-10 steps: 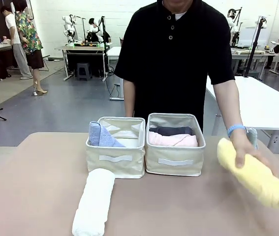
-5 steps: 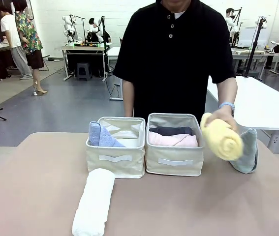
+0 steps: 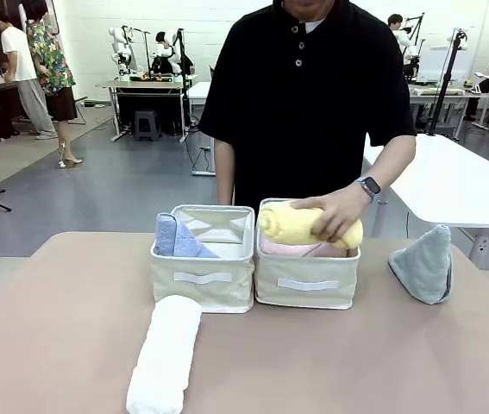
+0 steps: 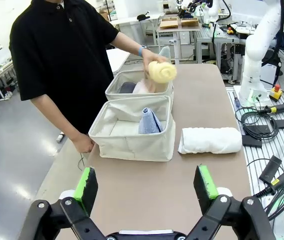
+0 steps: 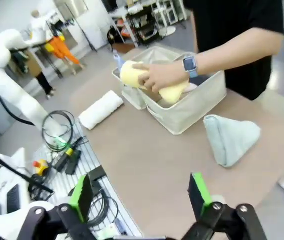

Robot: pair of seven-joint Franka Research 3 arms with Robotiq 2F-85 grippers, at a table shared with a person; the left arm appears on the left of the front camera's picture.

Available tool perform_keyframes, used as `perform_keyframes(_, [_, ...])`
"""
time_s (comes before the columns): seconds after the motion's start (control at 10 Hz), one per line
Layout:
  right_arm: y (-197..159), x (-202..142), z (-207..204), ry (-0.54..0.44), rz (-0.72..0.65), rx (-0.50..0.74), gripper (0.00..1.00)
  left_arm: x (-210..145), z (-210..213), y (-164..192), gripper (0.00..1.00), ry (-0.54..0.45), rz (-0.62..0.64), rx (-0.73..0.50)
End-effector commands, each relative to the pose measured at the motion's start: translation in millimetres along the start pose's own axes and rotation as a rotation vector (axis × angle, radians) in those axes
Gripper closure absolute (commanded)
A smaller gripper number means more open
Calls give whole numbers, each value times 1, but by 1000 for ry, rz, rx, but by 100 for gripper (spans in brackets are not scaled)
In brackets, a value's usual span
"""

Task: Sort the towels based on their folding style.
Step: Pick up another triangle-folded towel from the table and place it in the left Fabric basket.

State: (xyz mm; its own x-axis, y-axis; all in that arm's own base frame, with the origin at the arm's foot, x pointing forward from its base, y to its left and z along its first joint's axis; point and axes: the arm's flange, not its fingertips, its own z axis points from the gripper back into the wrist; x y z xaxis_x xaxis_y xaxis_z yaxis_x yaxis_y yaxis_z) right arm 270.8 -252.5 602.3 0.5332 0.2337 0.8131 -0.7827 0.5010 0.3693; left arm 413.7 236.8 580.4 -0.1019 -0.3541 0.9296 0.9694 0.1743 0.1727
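Two of the six towels are left loose on the worktop [image 3: 356,362]: the white roll [image 3: 165,354] lies in front of the basket on the robot's left [image 3: 203,280], and the pale grey-green cone [image 3: 425,263] stands by itself well off to the right. The left basket holds the lavender-blue cone [image 3: 175,237], tucked in its near-left corner. The basket on the right [image 3: 306,285] holds the pink roll [image 3: 300,250] and, behind it, the dark grey roll [image 4: 127,88]. The yellow roll [image 3: 296,224] is at the rim of that right basket, lying across its top above the pink one, held from above by the person's hand [image 3: 339,216]; it looks about to be set down there. By my reckoning the sort is past halfway: the white roll belongs with the rolls and the grey-green cone with the lavender-blue one. The person leans over the far edge, the watch-wearing forearm reaching across the right basket, the other hand resting at the worktop's edge beside the left basket. Both robot arms hang back above the near side; the left gripper [image 4: 146,178] and the right gripper [image 5: 140,189] each stand wide apart with nothing between the green pads.
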Motion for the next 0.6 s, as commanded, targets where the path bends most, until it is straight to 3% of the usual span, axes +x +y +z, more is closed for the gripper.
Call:
perform_keyframes(0.0, [-18, 10, -10, 27, 18, 24, 0, 0, -1, -4, 0, 19, -3, 1])
perform_keyframes(0.3, [-16, 19, -43, 147, 31, -16, 0, 0, -1, -4, 0, 19, -3, 1])
perform_keyframes(0.5, [-5, 38, -101, 358, 38, -91, 0, 0, -1, -4, 0, 19, -3, 1])
